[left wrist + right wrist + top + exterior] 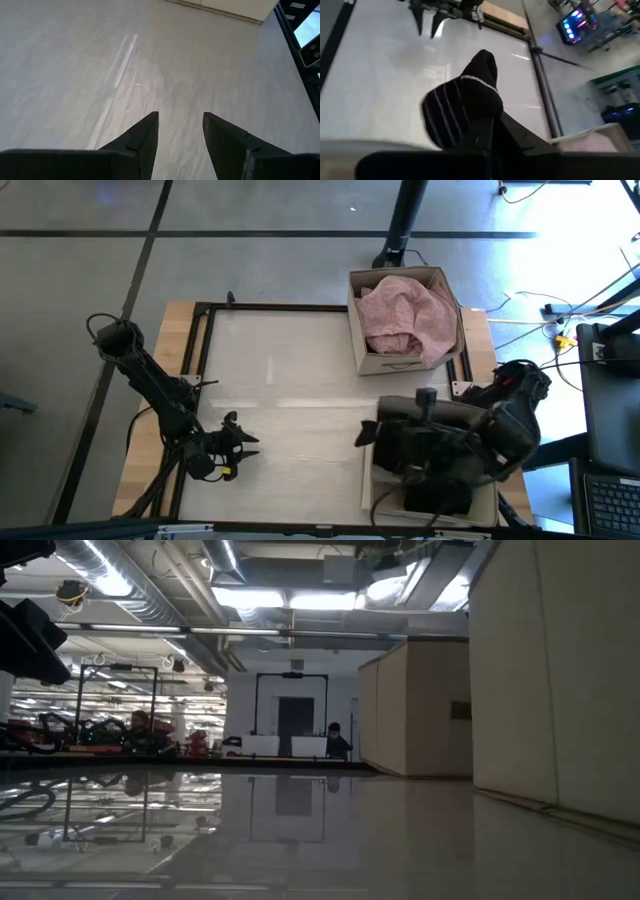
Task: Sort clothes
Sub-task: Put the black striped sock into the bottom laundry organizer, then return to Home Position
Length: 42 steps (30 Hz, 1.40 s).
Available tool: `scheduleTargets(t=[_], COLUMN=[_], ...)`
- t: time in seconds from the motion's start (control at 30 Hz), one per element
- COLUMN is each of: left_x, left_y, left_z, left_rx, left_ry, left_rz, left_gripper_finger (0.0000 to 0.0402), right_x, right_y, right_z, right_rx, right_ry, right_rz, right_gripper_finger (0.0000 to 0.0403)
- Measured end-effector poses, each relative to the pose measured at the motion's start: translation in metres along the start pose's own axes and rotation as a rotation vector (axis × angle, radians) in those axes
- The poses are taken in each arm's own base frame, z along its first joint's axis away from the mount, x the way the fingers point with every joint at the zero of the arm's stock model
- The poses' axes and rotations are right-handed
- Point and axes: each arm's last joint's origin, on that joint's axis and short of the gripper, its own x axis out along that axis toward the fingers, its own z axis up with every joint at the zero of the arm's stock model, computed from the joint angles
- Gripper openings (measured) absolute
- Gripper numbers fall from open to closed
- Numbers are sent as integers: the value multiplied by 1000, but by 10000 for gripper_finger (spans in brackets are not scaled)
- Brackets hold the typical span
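Sock (465, 107), black with thin white stripes, hangs clamped in the right gripper (487, 132); only the right wrist view shows it clearly. From above, the right gripper (368, 434) sits at the table's right side over the near cardboard box (375, 495), one of two boxes. The far box (400, 280) holds one pale pink garment (408, 315), heaped and spilling over the rim. The left gripper (243, 440) hovers low over the bare white tabletop (290, 380), fingers (145, 137) spread apart and holding nothing, as its wrist view confirms. The low view alone shows the room behind, where one person (336, 740) stands far off; no clothes appear in it.
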Motion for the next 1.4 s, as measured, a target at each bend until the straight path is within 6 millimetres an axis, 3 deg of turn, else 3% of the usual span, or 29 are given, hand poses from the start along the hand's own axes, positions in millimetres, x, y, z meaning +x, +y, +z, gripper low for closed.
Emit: scheduleTargets(t=[0.2, 0.43, 0.67, 0.83, 0.93, 1.07, 1.23, 1.4], left_x=[0, 0, 0, 0, 1, 8, 24, 47], left_y=[0, 0, 0, 0, 2, 5, 12, 33], left_z=[0, 0, 1, 1, 2, 8, 27, 51], left_rx=[0, -4, -9, -22, -27, -27, 72, 168], left_ry=[-1, -2, -19, -24, -26, -32, -23, 11], left_rz=[0, 0, 13, 18, 26, 45, -2, -84], left_gripper_finger=[146, 146, 146, 146, 146, 146, 144, 117], right_x=[4, 16, 38, 45, 43, 41, 45, 53], right_y=[20, 32, 47, 43, 32, 12, -14, -50], right_z=[-39, -96, -126, -122, -106, -81, -67, -76], right_rx=[75, 196, 234, 212, 188, 106, -128, -279], right_ry=[157, 369, 574, 653, 657, 537, 360, 250], right_rz=[101, 97, 82, 146, 240, 282, 172, 67], right_gripper_finger=[17, 17, 32, 115, 171, 223, 238, 207])
